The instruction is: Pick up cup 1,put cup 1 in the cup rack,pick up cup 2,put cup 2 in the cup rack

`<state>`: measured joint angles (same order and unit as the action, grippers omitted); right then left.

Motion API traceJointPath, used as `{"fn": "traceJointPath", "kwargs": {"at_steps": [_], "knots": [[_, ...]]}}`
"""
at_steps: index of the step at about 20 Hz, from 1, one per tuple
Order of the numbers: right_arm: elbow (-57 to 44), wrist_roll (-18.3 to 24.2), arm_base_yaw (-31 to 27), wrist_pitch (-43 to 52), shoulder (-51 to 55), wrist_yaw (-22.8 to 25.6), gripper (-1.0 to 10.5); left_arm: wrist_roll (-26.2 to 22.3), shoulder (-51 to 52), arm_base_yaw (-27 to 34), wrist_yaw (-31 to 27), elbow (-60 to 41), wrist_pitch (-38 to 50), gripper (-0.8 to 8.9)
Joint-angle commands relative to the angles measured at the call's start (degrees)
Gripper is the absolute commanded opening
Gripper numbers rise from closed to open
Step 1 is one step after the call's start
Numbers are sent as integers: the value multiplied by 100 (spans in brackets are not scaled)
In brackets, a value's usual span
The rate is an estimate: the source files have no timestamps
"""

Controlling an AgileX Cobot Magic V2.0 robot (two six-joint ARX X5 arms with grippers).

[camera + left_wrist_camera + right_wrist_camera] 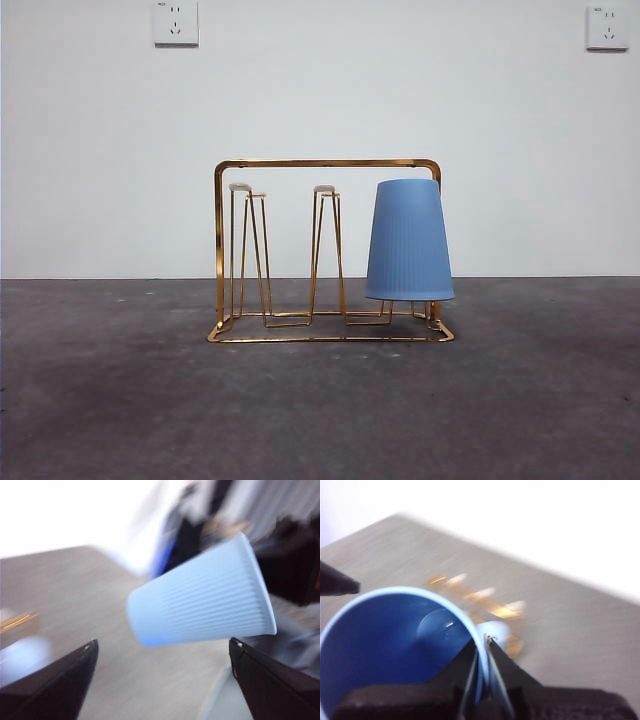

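The cup rack (pixel 330 250) stands upright on the grey worktop (pixel 320 410) at the centre of the front view, its arched handle frame spanning the top and its white-tipped prongs rising from the rectangular base. One blue ribbed cup (pixel 409 242) sits inverted over the prong at the rack's 3 o'clock end, mouth down and clear of the base wire; the prongs toward 9 o'clock and at the middle are bare. Neither arm enters the front view. The right pincer (pixel 482 652) is closed on the rim of a second blue cup (pixel 395 650): one jaw lies inside the mouth, the other outside the wall, with the rim pinched between them. That cup's open mouth faces the wrist camera, showing its dark blue interior and base. Beyond it, at about 1 o'clock in that picture, the rack appears blurred on the worktop, with the hung cup a pale blur just beside it. The left pincer (pixel 162 680) stands wide apart and holds nothing. In its view a pale blue ribbed cup lies tilted on its side between and beyond the jaws, touching neither; whether it is in contact with anything behind cannot be told through the blur. Two wall sockets (pixel 175 22) sit high on the white wall.
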<state>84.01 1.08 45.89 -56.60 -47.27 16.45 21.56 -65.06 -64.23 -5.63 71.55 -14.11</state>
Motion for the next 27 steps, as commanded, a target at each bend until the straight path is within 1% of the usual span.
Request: {"fn": "traceJointPath", "kwargs": {"at_steps": [1,4,6,9,10,12,13,15,17,19,22,25,27], "knots": [[7,420,17,-11,785,608,-12,459,-295,175,946,-42,883,437],[7,619,20,4,1427,898,-12,1095,-616,356,1902,-42,1836,437],[7,719,20,0,1744,909,-12,1602,-879,457,2422,-42,2524,437],[7,960,20,0,2065,909,-12,2459,-1325,566,3016,-42,3563,437],[7,1110,20,2,2153,909,-12,2894,-1574,584,3244,-42,4079,438],[7,1331,20,39,2205,909,-13,3617,-2015,581,3475,-42,4942,437],[-2,1440,22,120,2203,909,-13,3877,-2192,575,3512,-42,5268,437],[-136,1751,22,651,2201,848,-13,4271,-2524,553,3526,-42,5755,437],[-282,1904,22,1036,2199,684,-13,4509,-2717,553,3506,-42,6043,438],[-557,2033,22,1403,2190,551,-12,4625,-2798,553,3447,-39,6240,440],[-1143,2173,24,1882,2168,538,-13,4651,-2806,553,3351,-39,6400,440],[-1770,2260,22,2612,2162,247,-13,4745,-2806,625,3314,-39,6540,440],[-2081,2262,22,2876,2146,184,-13,4745,-2806,667,3327,-39,6502,441]]}}
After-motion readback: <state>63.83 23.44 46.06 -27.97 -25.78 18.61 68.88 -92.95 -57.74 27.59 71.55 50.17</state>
